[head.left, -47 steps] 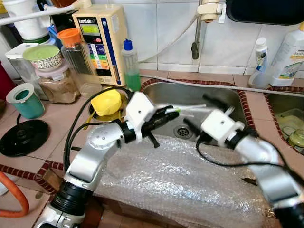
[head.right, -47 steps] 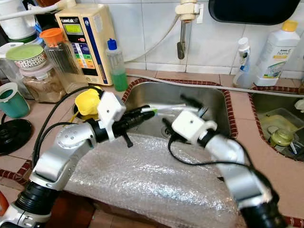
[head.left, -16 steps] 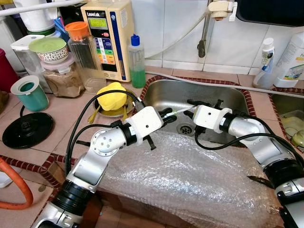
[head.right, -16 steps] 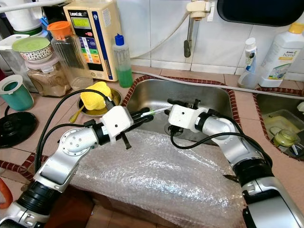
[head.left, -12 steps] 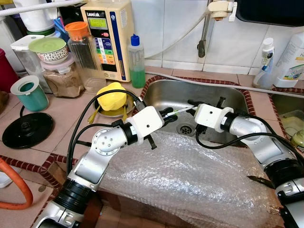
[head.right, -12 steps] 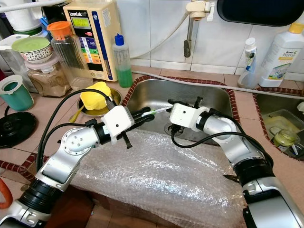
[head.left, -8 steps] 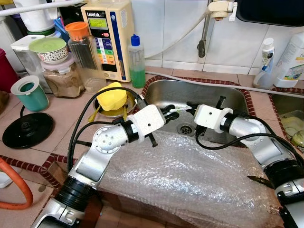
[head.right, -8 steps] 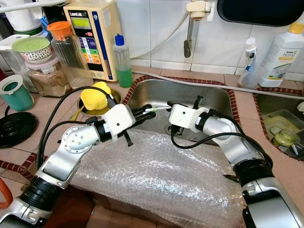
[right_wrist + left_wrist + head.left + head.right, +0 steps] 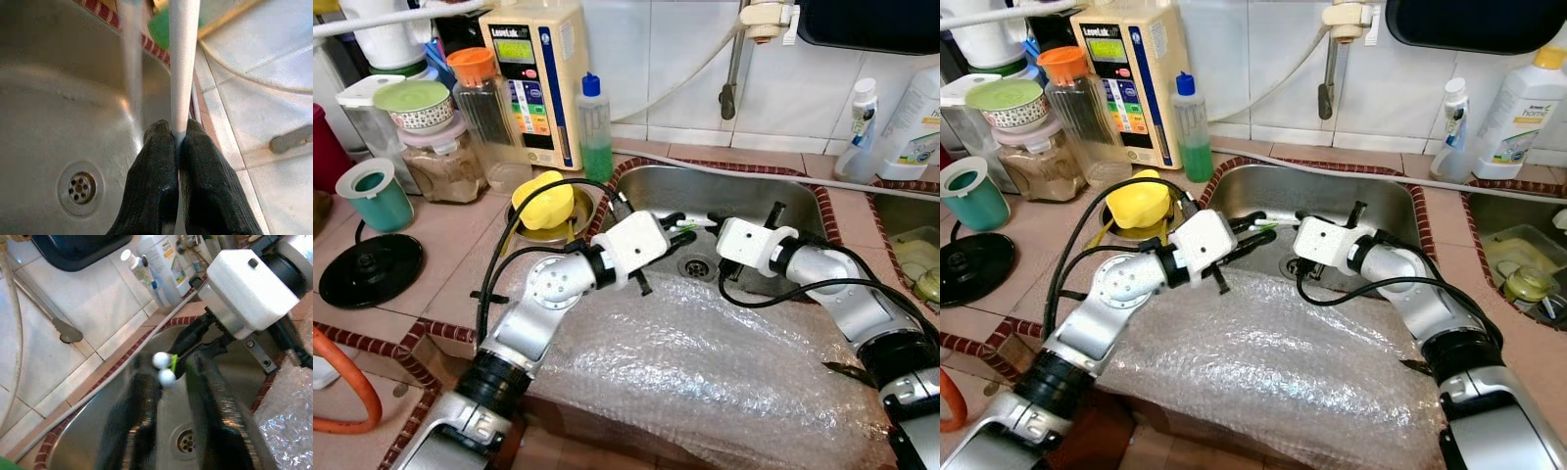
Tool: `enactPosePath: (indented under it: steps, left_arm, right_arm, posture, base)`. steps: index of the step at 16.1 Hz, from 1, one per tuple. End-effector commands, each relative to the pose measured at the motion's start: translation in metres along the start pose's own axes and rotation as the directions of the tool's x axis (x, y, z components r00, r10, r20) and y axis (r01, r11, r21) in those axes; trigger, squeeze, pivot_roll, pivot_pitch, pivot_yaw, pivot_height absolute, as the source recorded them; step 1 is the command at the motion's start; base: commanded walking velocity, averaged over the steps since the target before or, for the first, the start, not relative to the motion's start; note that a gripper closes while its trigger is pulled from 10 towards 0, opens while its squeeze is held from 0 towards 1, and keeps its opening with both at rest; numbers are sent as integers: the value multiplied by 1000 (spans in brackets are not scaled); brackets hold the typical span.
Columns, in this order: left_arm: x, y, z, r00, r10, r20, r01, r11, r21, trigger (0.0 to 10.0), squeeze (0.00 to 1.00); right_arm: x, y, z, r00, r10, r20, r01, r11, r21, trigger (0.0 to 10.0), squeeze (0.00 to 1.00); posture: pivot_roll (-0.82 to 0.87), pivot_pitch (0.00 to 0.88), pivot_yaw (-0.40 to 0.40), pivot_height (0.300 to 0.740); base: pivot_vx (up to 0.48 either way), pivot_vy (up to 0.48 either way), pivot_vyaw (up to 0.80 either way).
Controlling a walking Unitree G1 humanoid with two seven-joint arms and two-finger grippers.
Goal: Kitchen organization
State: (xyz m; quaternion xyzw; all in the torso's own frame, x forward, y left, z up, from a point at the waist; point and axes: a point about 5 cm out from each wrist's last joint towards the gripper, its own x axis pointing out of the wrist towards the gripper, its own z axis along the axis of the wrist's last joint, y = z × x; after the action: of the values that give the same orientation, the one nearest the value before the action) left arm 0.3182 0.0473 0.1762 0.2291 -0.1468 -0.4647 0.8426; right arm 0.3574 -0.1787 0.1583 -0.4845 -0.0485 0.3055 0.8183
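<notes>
Left end effector (image 9: 677,228) advanced, open around white stick (image 9: 182,68); right end effector (image 9: 177,134) clenches its far end, lying between both over sink (image 9: 744,191).

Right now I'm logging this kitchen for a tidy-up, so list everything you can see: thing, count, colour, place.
Sink: one, steel, centre.
Bubble wrap: one clear sheet, over the counter's front edge.
Sticks: two, white, over the sink between the grippers.
Yellow lid: one, left of the sink.
Soap bottle: one, green liquid, blue cap, behind the sink's left corner.
Water machine: one, cream, at the back left.
Jars: several, clear, far left.
Teal cup: one, far left.
Black disc: one, left counter.
Cleaner bottles: two, white, back right.
Tap: one, on the wall.
Left gripper: around the sticks' ends.
Right gripper: shut on one stick.
</notes>
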Motion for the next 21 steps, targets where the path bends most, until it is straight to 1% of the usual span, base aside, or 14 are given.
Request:
enactPosePath:
  steps: [1, 3, 5, 7, 8, 12, 13, 14, 15, 16, 18, 19, 20, 21]
  left_arm:
    - [1, 4, 2, 1000, 10, 16, -11, 1000, 21, 10000, 1000]
    - [3, 0, -5, 1000, 17, 2, -17, 1000, 1, 10000, 1000]
    - [5, -2, -11, 999, 25, -24, -25, 1000, 12, 10000, 1000]
    - [4, 4, -17, 994, 78, -70, -79, 997, -6, 10000, 1000]
    - [4, 7, -19, 992, 94, -83, -95, 995, -18, 10000, 1000]
    - [-3, 10, -35, 976, 150, -158, -173, 975, -140, 10000, 1000]
    - [-2, 12, -38, 969, 175, -177, -210, 956, -205, 10000, 1000]
    - [-2, 13, -40, 963, 191, -189, -234, 942, -242, 10000, 1000]
    - [0, 15, -39, 961, 203, -186, -248, 931, -269, 10000, 1000]
    - [4, 18, -36, 957, 226, -179, -277, 897, -344, 10000, 1000]
    - [6, 18, -34, 958, 227, -177, -279, 879, -386, 10000, 1000]
    - [7, 18, -32, 961, 218, -173, -270, 880, -392, 10000, 1000]
    - [7, 15, -33, 965, 190, -181, -248, 888, -387, 10000, 1000]
    - [7, 14, -33, 967, 177, -185, -236, 896, -377, 10000, 1000]
  right_arm:
    - [5, -8, 1, 999, -36, -26, 35, 999, -12, 0, 0]
    - [8, -6, -12, 990, -55, -131, 54, 998, -12, 0, 0]
    - [11, -4, -18, 979, -79, -187, 76, 997, -25, 0, 0]
    - [14, -6, -26, 951, -132, -278, 114, 990, -82, 0, 0]
    - [14, -7, -28, 943, -147, -298, 129, 988, -80, 0, 0]
    - [11, -6, -43, 889, -182, -419, 163, 983, -81, 0, 0]
    - [9, -4, -47, 870, -182, -458, 159, 983, -88, 1216, 0]
    - [9, -2, -50, 859, -178, -479, 154, 984, -89, 1216, 0]
    - [9, 0, -50, 859, -169, -483, 146, 986, -86, 4039, 0]
    - [10, 5, -51, 860, -137, -492, 117, 991, -72, 10000, 0]
    - [10, 10, -52, 858, -111, -502, 97, 994, -53, 10000, 0]
    - [10, 14, -53, 856, -88, -509, 79, 996, -39, 10000, 773]
    - [10, 19, -55, 852, -64, -519, 61, 998, -24, 10000, 1000]
    - [10, 21, -55, 850, -54, -523, 55, 998, -15, 10000, 1000]
  posture:
    - [-5, 0, 85, 740]
    - [2, 0, 85, 740]
    - [6, 0, 86, 740]
    - [10, 0, 88, 740]
    - [14, 0, 92, 740]
    - [21, 0, 93, 740]
    - [24, 0, 95, 740]
    - [24, 0, 95, 740]
    - [24, 0, 96, 740]
    - [25, 0, 96, 740]
    - [25, 0, 95, 740]
    - [25, 0, 95, 740]
    - [25, 0, 95, 740]
    - [25, 0, 95, 740]
  base:
    - [0, 0, 0]
    - [0, 0, 0]
    - [0, 0, 0]
    - [0, 0, 0]
    - [0, 0, 0]
    - [0, 0, 0]
    - [0, 0, 0]
    - [0, 0, 0]
    - [0, 0, 0]
    - [0, 0, 0]
    - [0, 0, 0]
    - [0, 0, 0]
    - [0, 0, 0]
    - [0, 0, 0]
